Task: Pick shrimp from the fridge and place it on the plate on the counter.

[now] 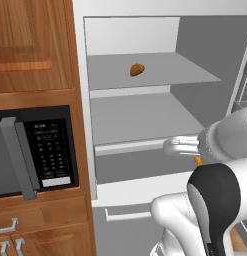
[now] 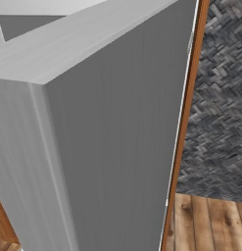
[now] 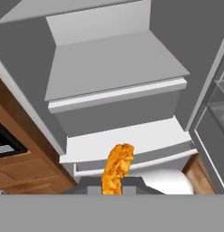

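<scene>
Clamped on shrimp (image 3: pixel 117 168), pinched at its lower end between the two fingertips of gripper (image 3: pixel 112 186), the rest standing up past the tips. Likely very light, soft and a bit slick; best held mid-body, across the narrow sides, with gentle pressure so as not to crush or squirt it out. Bright orange, bumpy, slightly curved, tiny against the shelves. Just ahead of the tips, white drawer front (image 3: pixel 131 147); further on, stepped grey shelves of fridge (image 3: pixel 118 63). Far up on the top shelf, brown lump (image 1: pixel 137 69), untouched. To one side, microwave (image 1: pixel 37 150).
</scene>
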{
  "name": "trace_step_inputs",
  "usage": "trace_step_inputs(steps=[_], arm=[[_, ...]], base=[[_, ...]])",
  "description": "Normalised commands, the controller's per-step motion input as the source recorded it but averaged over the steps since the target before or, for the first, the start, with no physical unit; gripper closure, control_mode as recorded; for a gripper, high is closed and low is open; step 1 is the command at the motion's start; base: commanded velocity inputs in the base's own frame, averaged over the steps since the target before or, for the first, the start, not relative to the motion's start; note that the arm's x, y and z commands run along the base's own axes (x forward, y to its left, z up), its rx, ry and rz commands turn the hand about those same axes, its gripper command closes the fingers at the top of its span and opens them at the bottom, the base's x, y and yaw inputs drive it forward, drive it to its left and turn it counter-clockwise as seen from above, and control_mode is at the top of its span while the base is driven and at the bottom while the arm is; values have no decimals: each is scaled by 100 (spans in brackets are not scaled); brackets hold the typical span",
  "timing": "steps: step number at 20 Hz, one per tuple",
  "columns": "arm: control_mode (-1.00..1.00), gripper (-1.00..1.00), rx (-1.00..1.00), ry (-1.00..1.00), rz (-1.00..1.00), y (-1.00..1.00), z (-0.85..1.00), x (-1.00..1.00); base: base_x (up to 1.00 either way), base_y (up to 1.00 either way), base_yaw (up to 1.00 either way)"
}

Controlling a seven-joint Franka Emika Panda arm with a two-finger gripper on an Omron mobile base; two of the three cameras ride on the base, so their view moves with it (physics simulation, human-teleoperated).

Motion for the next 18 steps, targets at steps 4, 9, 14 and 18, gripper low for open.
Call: trace_step_inputs(steps=[4,9,14,18], arm=[[100,100,0,0,0,0,0,0],[100,100,0,0,0,0,0,0],[100,100,0,0,0,0,0,0],[100,100,0,0,0,0,0,0]], base=[[-34,7,0],[-76,85,13],[-15,84,36],[2,66,70]])
